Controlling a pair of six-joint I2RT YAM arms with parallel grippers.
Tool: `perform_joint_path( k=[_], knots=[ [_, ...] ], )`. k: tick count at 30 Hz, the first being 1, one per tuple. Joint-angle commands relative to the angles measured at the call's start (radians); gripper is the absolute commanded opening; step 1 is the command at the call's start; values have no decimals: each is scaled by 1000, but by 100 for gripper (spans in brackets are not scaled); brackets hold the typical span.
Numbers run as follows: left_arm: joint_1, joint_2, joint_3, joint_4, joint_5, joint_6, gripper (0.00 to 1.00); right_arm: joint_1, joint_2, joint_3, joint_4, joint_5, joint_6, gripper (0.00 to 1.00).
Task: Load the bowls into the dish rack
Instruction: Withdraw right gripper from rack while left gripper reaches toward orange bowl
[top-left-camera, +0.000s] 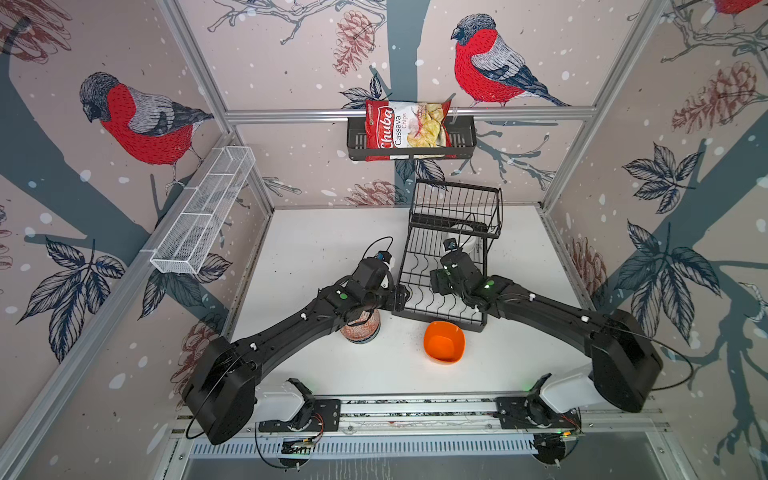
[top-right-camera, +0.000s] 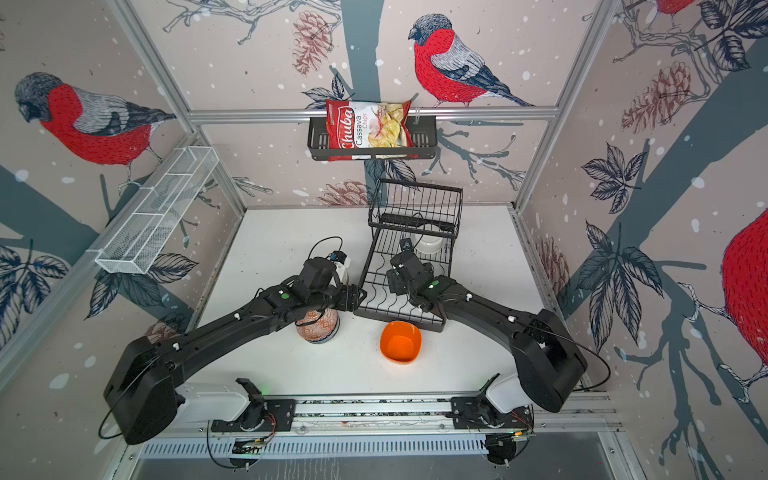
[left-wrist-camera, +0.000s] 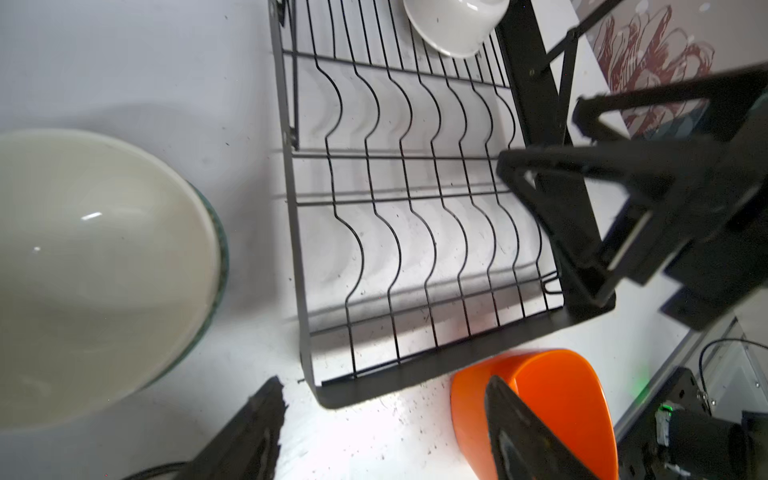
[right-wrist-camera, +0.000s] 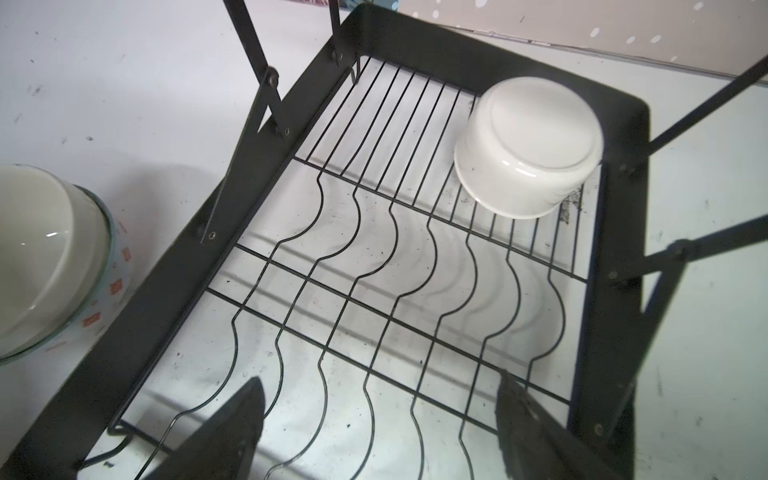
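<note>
The black wire dish rack (top-left-camera: 444, 322) (top-right-camera: 399, 319) (left-wrist-camera: 415, 370) (right-wrist-camera: 174, 266) stands right of the table's middle. A white bowl (top-left-camera: 467, 243) (top-right-camera: 429, 245) (left-wrist-camera: 457, 25) (right-wrist-camera: 528, 145) lies upside down in its far right corner, under the raised basket. An orange bowl (top-left-camera: 444, 341) (top-right-camera: 400, 341) (left-wrist-camera: 561, 395) sits on the table before the rack. A patterned stack of bowls (top-left-camera: 360, 330) (top-right-camera: 318, 328), cream inside (left-wrist-camera: 95, 266) (right-wrist-camera: 41, 257), stands under my left arm. My left gripper (top-left-camera: 400, 297) (top-right-camera: 357, 297) (left-wrist-camera: 382, 399) is open and empty by the rack's near left corner. My right gripper (top-left-camera: 438, 282) (top-right-camera: 395, 278) (right-wrist-camera: 380, 386) hangs open and empty over the curved dividers.
A black wall basket (top-left-camera: 461, 141) holding a chips bag (top-left-camera: 405, 124) hangs on the back wall. A long white mesh tray (top-left-camera: 203, 212) is fixed to the left wall. The arms' mounting rail (top-left-camera: 415, 405) runs along the table's front edge.
</note>
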Motion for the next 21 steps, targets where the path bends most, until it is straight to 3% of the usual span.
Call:
perform_joint_path(
  k=[1, 10, 21],
  knots=[
    [-41, 4, 21, -91, -35, -46, 76, -12, -45, 3, -60, 15, 56, 87],
    [-205, 83, 97, -192, -79, -136, 75, -40, -132, -25, -78, 39, 79, 86],
    [-345, 274, 267, -355, -176, -141, 73, -92, -181, -85, -56, 23, 89, 86]
  ],
)
